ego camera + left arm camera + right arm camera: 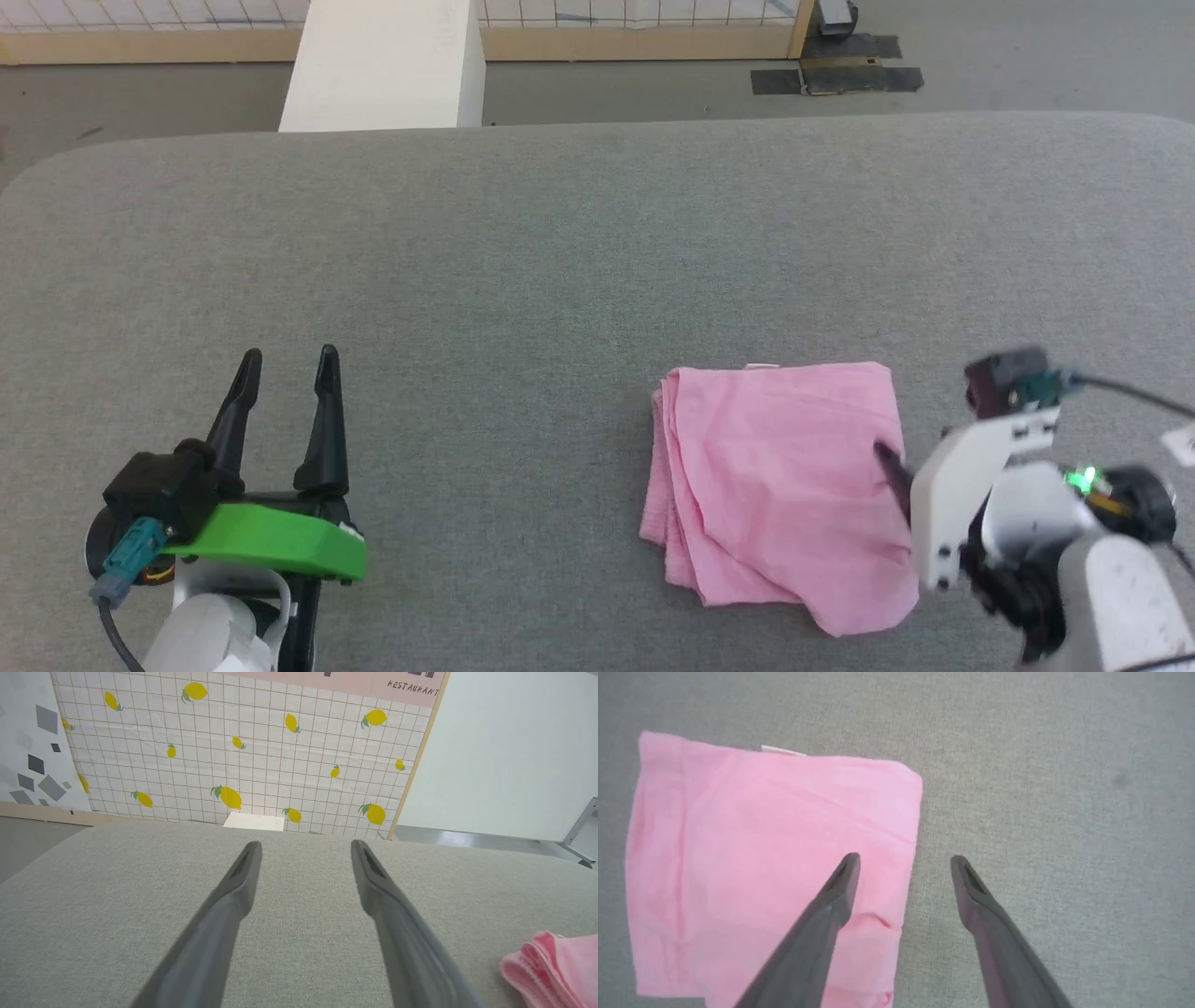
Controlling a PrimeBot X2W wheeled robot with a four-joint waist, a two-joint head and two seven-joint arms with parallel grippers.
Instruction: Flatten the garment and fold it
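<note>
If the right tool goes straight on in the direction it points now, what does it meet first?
Most likely the folded pink garment: the right tool points down at its right edge, half over the cloth, half over the grey padded surface. Its height above them is unclear.

garment [775,485]: thin matt cloth | table cover [560,280]: coarse grey woven fabric | left gripper [288,357]: matt dark plastic
</note>
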